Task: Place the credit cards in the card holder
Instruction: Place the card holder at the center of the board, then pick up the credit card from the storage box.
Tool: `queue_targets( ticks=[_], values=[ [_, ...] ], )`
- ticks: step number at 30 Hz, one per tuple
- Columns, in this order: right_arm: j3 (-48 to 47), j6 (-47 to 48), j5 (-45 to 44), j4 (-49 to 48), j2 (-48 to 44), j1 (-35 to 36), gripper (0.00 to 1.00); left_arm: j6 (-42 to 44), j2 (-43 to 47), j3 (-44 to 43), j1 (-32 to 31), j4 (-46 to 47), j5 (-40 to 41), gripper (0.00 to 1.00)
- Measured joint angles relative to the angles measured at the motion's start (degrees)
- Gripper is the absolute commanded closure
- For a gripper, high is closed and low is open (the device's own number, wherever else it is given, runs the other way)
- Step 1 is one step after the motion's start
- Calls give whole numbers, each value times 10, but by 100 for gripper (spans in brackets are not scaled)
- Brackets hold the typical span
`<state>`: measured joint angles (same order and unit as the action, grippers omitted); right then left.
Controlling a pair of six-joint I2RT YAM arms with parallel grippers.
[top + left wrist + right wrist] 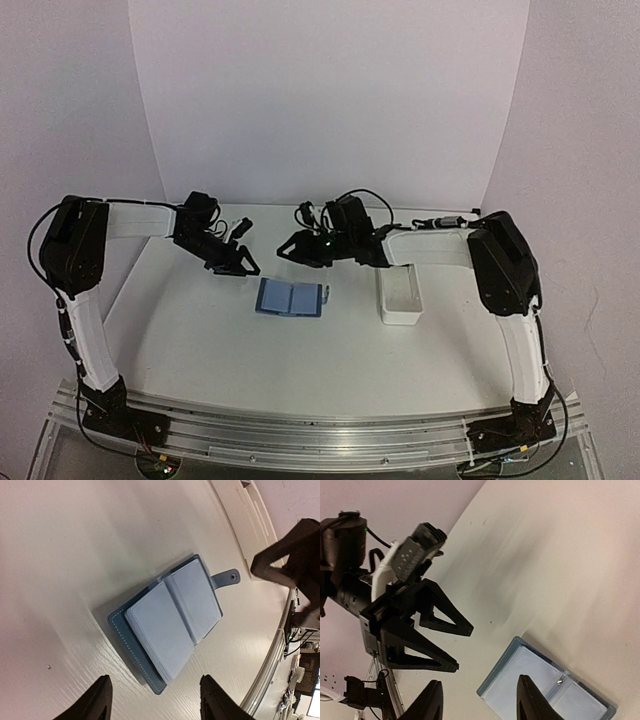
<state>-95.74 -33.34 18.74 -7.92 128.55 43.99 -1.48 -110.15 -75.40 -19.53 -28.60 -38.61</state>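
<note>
The blue card holder (290, 298) lies open on the white table with its lighter blue sleeves facing up and its snap tab to the right. It also shows in the left wrist view (172, 617) and the right wrist view (545, 692). My left gripper (240, 267) is open and empty, just behind and left of the holder; it hangs by the holder's far left corner. My right gripper (290, 250) is open and empty, just behind the holder (479, 700). No credit cards are in view.
A long white tray (402, 296) stands right of the holder, under my right arm. The left gripper's black fingers (440, 625) appear close to the right gripper in the right wrist view. A curved white backdrop rises behind the table.
</note>
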Motion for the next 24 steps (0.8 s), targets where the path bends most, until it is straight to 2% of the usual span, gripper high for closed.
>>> queue_targets(
  ticks=[1,3,5,10,14,19,20,24],
  values=[
    [0,11,2,2,-13,-3,31,9,7,0,0,0,-3,25],
    [2,30,4,5,-40,-10,12,26,22,-1,0,0,-9,5],
    [10,54,3,5,-77,-26,2,46,42,-2,0,5,-17,1],
    [78,191,-2,0,-219,-114,2,77,111,14,0,54,-38,1],
    [142,387,-85,-12,-302,-186,2,93,153,41,0,122,-44,0],
    [188,653,-177,-14,-297,-188,2,105,156,70,-1,198,-48,1],
    [192,671,-182,-14,-294,-188,2,105,156,72,-1,203,-48,1],
    [231,860,-216,8,-241,-198,2,106,146,82,-10,265,-37,1]
  ],
)
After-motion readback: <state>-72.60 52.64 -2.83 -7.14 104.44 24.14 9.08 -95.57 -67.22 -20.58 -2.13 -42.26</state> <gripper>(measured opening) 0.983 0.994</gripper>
